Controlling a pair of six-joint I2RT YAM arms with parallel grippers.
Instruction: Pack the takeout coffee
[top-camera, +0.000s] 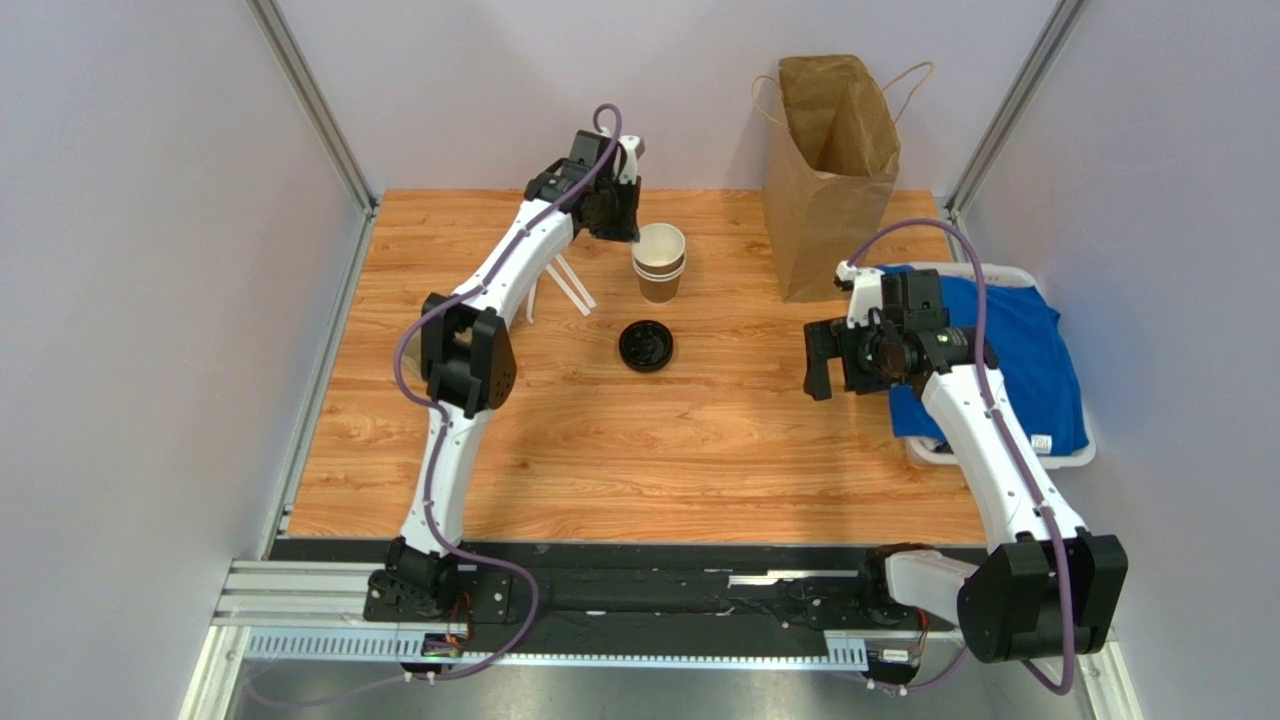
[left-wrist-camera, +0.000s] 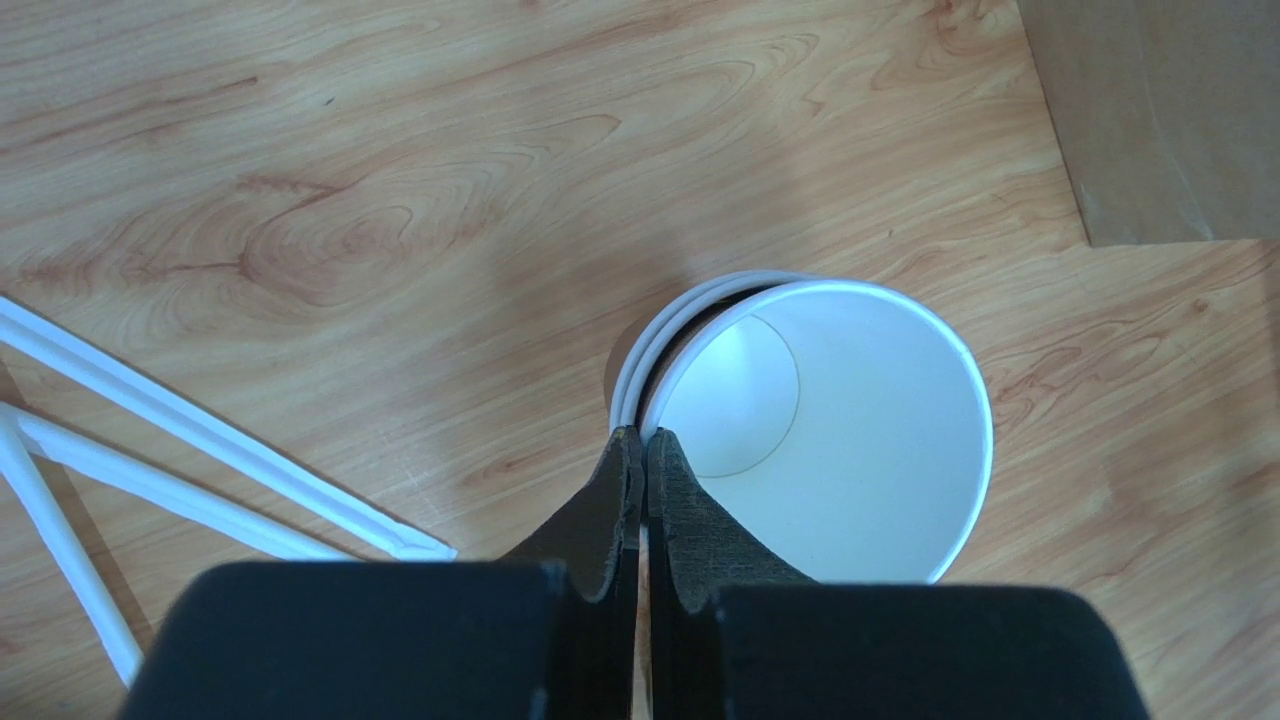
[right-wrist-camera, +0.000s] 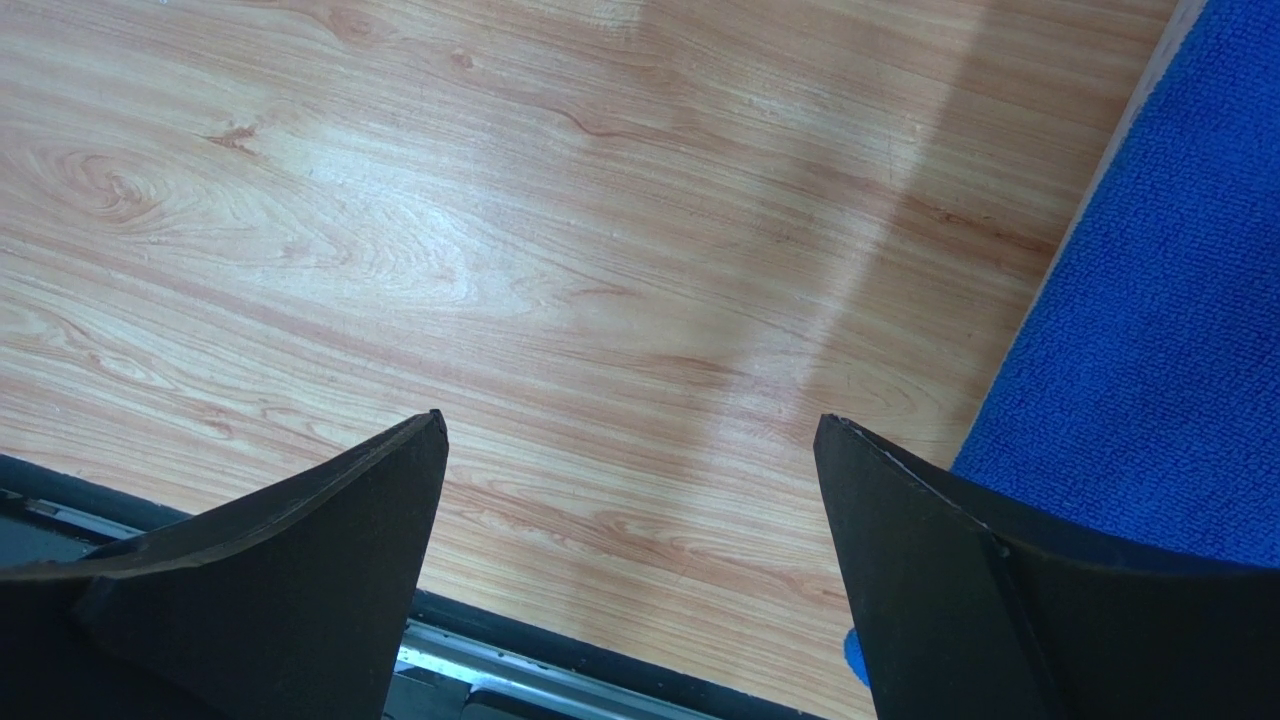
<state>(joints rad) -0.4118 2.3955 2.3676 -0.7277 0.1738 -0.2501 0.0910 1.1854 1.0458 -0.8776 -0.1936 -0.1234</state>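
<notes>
Near the back middle of the wood-grain table (top-camera: 496, 480), two brown kraft paper cups sit nested, white and smooth inside, with thin rolled rims. The left gripper (left-wrist-camera: 643, 443) has its two dark, wedge-shaped fingers pressed together on the near rim of the upper cup (left-wrist-camera: 842, 435), pinching its thin wall; the rim of the lower cup (left-wrist-camera: 628, 360) shows as a crescent just outside it. Neither cup wears a lid: the round black plastic lid (top-camera: 646, 347) lies flat on the wood, near the stack on its near side but apart from it. White paper-wrapped straws (left-wrist-camera: 196, 435) lie loose to the left of the cups. A tall, creased brown paper bag (top-camera: 830, 158) with thin looped handles stands open and upright to the right of the cups, near the back wall. At the right edge, a nubby blue cloth (right-wrist-camera: 1157, 330) fills a shallow white tray (top-camera: 1085, 450). The right gripper (right-wrist-camera: 631, 428) hangs over bare wood just beside that cloth, its jaws spread wide and holding nothing.
</notes>
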